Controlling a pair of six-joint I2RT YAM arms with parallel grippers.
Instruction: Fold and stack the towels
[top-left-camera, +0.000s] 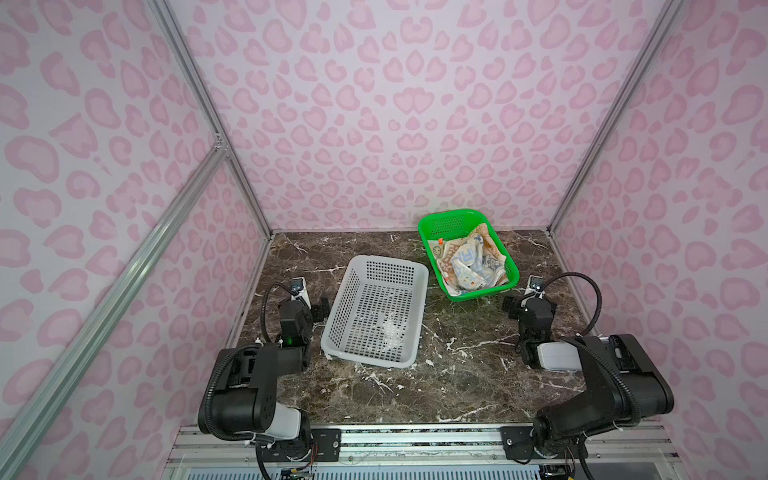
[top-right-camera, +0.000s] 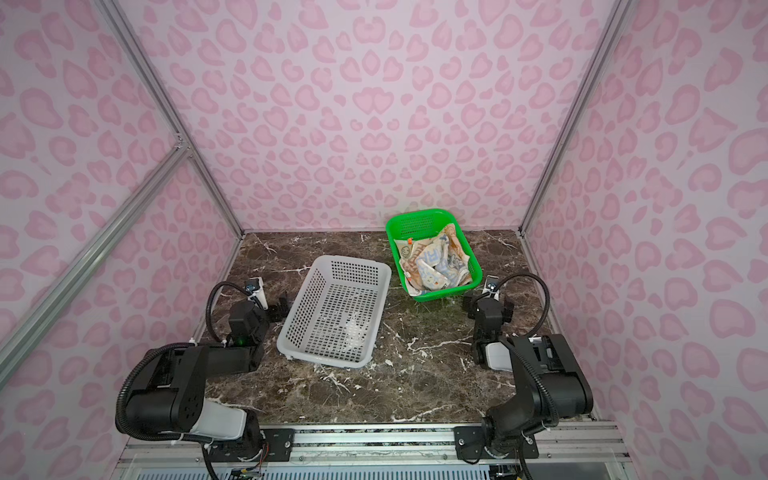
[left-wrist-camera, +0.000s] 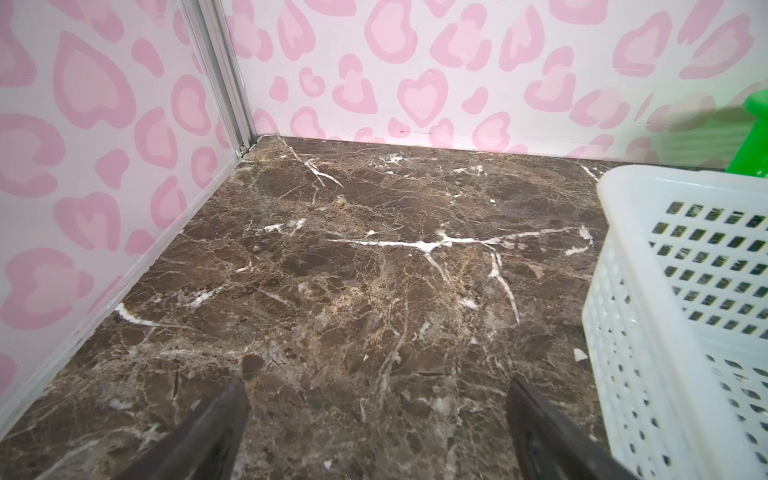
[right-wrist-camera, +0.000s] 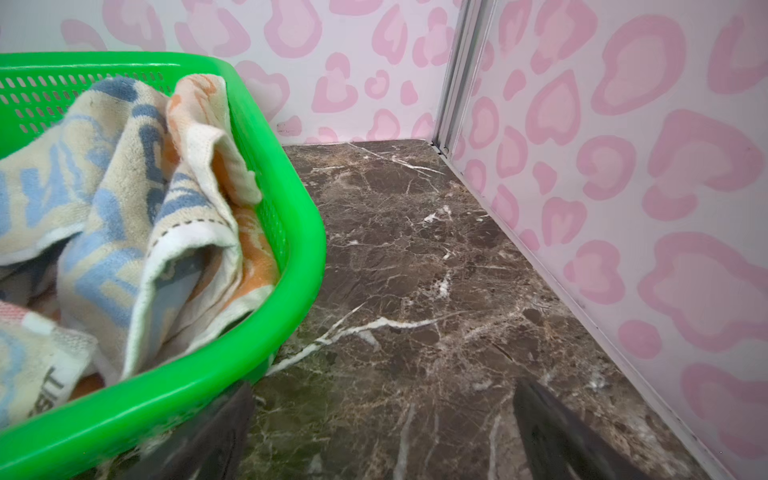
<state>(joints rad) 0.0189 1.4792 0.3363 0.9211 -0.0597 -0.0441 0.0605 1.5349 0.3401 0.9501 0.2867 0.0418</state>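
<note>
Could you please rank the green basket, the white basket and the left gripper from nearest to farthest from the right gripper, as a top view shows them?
From the right gripper:
1. green basket, just ahead toward the middle, holding crumpled towels.
2. white basket, mid-table.
3. left gripper, far across on the left.

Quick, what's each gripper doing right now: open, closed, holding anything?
Left gripper: open, holding nothing.
Right gripper: open, holding nothing.
</note>
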